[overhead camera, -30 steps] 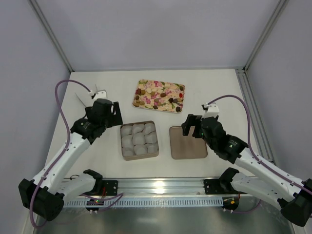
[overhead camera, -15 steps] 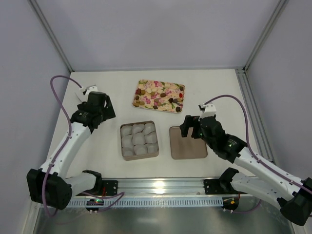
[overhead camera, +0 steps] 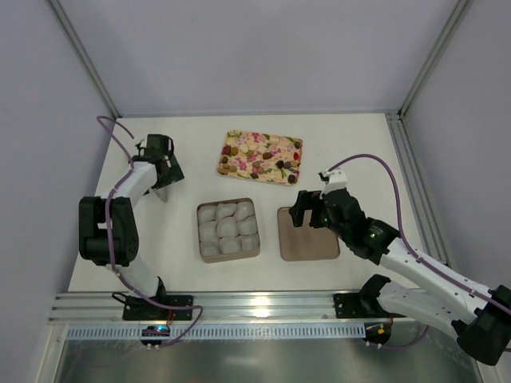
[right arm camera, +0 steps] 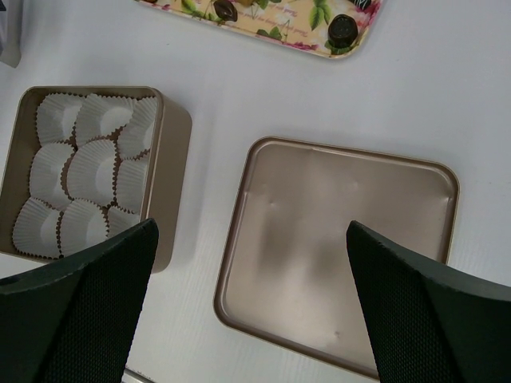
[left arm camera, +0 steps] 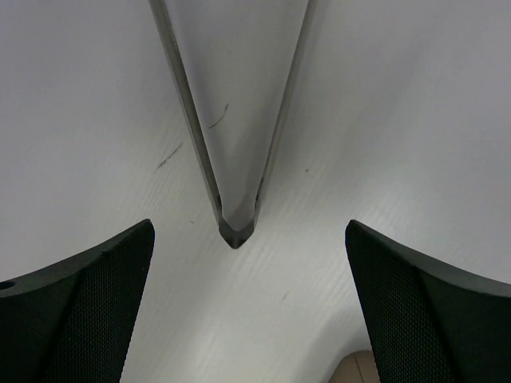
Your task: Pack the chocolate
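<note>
- Picking not yet begun: left hand [left arm camera: 249,231] and right hand [right arm camera: 251,231] both gape wide, empty.
- Next: grasp the tongs on the table with the left hand.

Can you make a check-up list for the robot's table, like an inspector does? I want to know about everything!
Surface: white table, no spills seen.
Job's things: chocolates lie on the floral tray. The box holds white paper cups that look empty. Its lid lies beside it, empty.
Clutter: nothing seen.
Grippers: left gripper is open and empty, facing the tongs on the table. Right gripper is open and empty, above the lid.
Cables: left cable and right cable, both purple, loop off the arms; no snag seen.
Surroundings: grey walls, metal rail at the near edge.
</note>
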### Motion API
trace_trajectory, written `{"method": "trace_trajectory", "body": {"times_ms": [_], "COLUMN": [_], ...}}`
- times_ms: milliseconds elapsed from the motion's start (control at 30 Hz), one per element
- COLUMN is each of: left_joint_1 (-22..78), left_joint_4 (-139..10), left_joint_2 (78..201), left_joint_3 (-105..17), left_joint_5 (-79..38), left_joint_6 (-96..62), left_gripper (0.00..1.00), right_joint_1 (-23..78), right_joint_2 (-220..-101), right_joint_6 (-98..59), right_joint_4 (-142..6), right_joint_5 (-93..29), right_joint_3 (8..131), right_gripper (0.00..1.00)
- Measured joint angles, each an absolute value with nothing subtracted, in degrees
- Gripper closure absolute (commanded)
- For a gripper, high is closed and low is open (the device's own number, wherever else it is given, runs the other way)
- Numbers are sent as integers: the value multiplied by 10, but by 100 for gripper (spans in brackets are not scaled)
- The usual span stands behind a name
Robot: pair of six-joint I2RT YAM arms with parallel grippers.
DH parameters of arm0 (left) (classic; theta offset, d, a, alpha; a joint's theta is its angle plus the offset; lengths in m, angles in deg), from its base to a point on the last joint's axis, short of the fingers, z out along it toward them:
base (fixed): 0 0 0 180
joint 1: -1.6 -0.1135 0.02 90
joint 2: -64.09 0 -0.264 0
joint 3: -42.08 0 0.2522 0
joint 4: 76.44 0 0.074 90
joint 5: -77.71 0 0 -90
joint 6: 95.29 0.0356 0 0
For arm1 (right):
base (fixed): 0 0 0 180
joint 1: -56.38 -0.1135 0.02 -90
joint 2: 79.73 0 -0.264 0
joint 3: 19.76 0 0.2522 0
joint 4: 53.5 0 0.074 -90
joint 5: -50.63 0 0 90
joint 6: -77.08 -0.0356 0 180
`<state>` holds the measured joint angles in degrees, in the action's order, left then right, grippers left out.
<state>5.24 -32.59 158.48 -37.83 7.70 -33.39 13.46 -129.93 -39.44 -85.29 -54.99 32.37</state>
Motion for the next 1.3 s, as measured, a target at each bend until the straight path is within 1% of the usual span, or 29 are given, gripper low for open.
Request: {"method": "trace_trajectory", "body": {"times_ms": [233,433,700,1167,1233,1300], "left_joint_1": [14,-20,-45,-45,-45,-45], "left_joint_4": [-348,-372,-384,-364,-360,-358], "left_joint_2": [1655,1720,1776,1823,1825,1828], "left_joint_3": [-396,-429,-486,-556,-560,-563], "left_joint_5": [69,36,11,10,10,10], "left_joint_6": [-333,-333,-320,-304,-304,-304], "left_gripper": [0,0,2,15,21,30], "right_joint_1": [135,135,135,135,135,135], "right_joint_2": [-1304,-1313,-1315,-1334,-1338,-1339], "right_joint_6": [-389,-385,-385,-384,-384,-384], "right_joint_4": [-853,-853,-853,-851,-850,-850], "right_joint_5": [-547,-548,-548,-546,-544,-544], "right_joint_3": [324,324,324,324,324,324], "right_gripper": [0,0,0,0,0,0]}}
